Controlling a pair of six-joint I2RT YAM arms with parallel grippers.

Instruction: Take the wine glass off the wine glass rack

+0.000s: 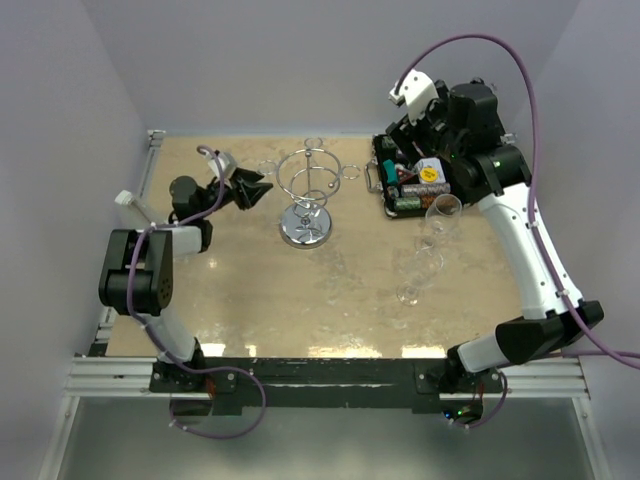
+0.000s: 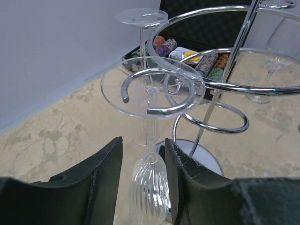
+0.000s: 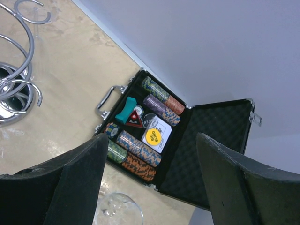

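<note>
Presently wine glass (image 2: pixel 149 187) hangs on rack (image 2: pixel 220 87), bowl within parted left pincer (image 2: pixel 144 145).

A beige, marble-patterned table (image 1: pixel 250 300) with a metal rail (image 1: pixel 110 377) along its near edge sits boxed in by plain pale walls (image 1: pixel 300 60), perhaps faintly lilac.

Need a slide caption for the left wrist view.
Left tool straddles the bowl of a wine glass hanging upside down from the rack.
</note>
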